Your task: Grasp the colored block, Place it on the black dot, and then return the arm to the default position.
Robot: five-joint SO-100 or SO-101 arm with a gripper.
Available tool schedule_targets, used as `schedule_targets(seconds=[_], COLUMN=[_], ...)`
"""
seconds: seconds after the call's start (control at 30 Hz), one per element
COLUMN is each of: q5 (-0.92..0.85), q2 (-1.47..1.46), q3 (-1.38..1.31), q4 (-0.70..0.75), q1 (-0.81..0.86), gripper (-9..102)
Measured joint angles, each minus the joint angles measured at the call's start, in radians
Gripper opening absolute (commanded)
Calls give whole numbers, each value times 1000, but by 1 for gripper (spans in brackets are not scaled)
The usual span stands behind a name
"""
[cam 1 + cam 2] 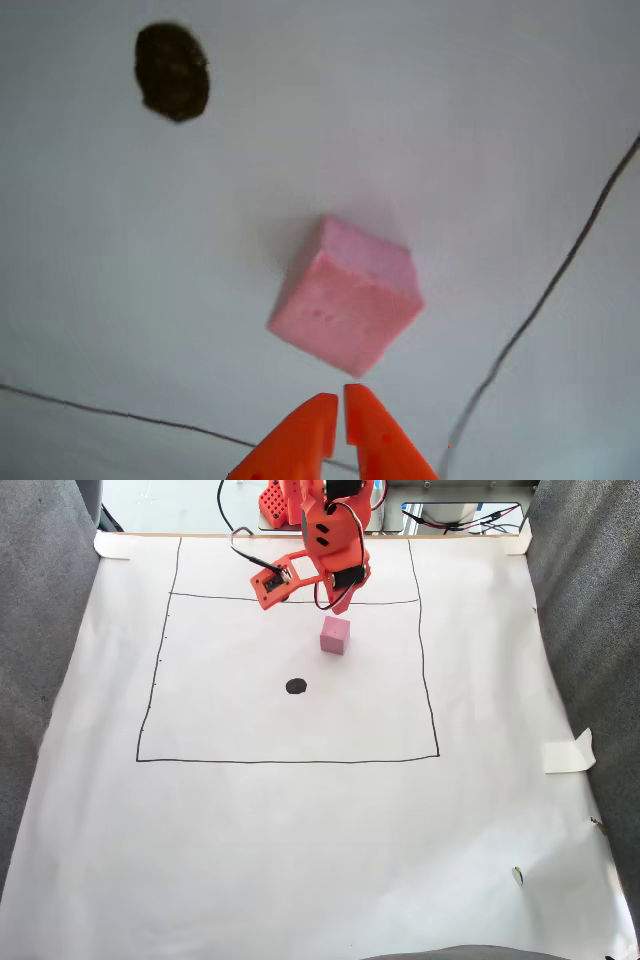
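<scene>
Item 1, other view, nearest the lens: pincer [337, 398], two orange pointed fingers entering from the bottom edge, tips nearly together with a thin slit between them, holding nothing.

Item 2, just beyond the tips and apart from them: block [346, 295], pale pink foam cube, resting on white paper [480, 120], one corner turned toward the pincer.

Item 3: thin drawn lines [545, 295], one running across the lower left, one curving up the right side; the block lay between them.

Item 4, farthest, upper left: black dot [172, 71], roughly oval with uneven edges, well apart from the block and uncovered.

Fixed view, near to far: white paper [300, 860] covering the desk, a folded piece of tape [570, 752] at its right edge; a drawn rectangle [290, 760]; inside it the dot [296, 686]; beyond and to the right of the dot, the block [335, 635], near but not touching; behind the block, the orange arm [325, 540] bent over the rectangle's upper line, its pincer [338, 605] pointing down close above the block's far side.
</scene>
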Motion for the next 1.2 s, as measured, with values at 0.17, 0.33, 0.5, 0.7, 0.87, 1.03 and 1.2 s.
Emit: schedule_targets(seconds=[0.17, 0.33, 0.5, 0.7, 0.87, 1.03, 1.2], q5=[316, 541, 569, 545, 522, 486, 457], q2=[6, 18, 18, 18, 18, 18, 18], q3=[0, 0, 48, 94, 94, 94, 94], q4=[9, 51, 25, -61, -83, -87, -80], q1=[9, 18, 29, 18, 23, 23, 23], gripper=[0, 0, 0, 0, 0, 2, 21])
